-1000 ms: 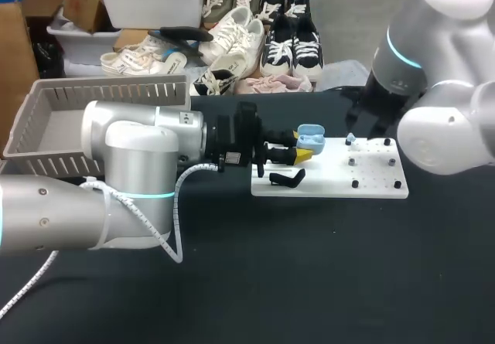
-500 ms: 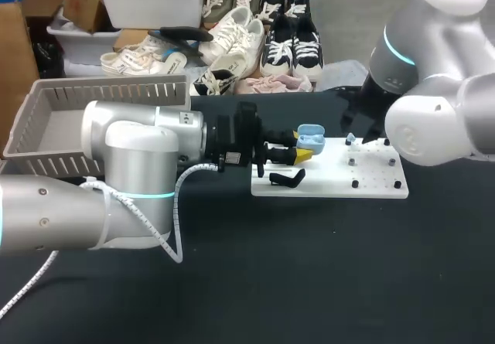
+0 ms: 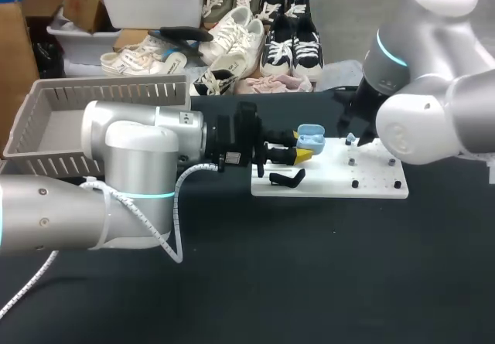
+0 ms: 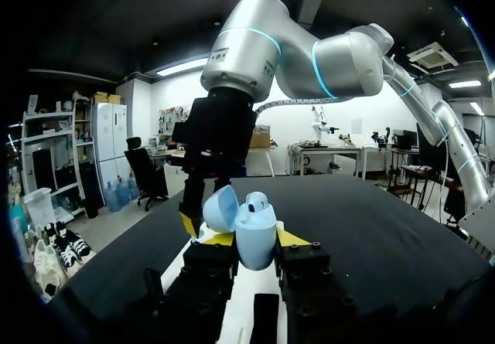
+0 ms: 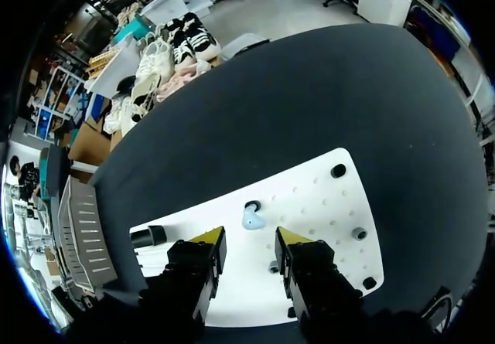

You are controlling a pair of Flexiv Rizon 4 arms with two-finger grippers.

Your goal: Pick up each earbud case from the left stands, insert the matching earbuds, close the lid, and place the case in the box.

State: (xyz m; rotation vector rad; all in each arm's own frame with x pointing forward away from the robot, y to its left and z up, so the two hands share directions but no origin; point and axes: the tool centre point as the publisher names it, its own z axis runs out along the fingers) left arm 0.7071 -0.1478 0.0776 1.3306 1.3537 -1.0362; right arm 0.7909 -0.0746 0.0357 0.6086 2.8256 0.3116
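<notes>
My left gripper [image 3: 300,154] is shut on a light blue earbud case [image 3: 309,137] and holds it over the left end of the white board [image 3: 332,183]. In the left wrist view the case [image 4: 254,234] stands upright between the yellow fingertips [image 4: 292,238], its lid [image 4: 219,209] swung open and one earbud [image 4: 257,201] seated inside. My right gripper [image 5: 251,240] is open above the board [image 5: 309,205]. A small light blue earbud [image 5: 251,219] sits on a peg just ahead of its tips. From the head camera that earbud [image 3: 350,138] lies right under the right gripper [image 3: 354,130].
A grey slatted basket [image 3: 46,120] stands at the table's far left. A black stand [image 3: 286,178] lies on the board's left part, and small black pegs [image 5: 358,233] dot its right part. In the left wrist view the right gripper [image 4: 203,197] hangs close behind the held case.
My right arm has shifted left and come down over the earbud on the board, its fingers a little narrower. The left arm and the case have not moved.
</notes>
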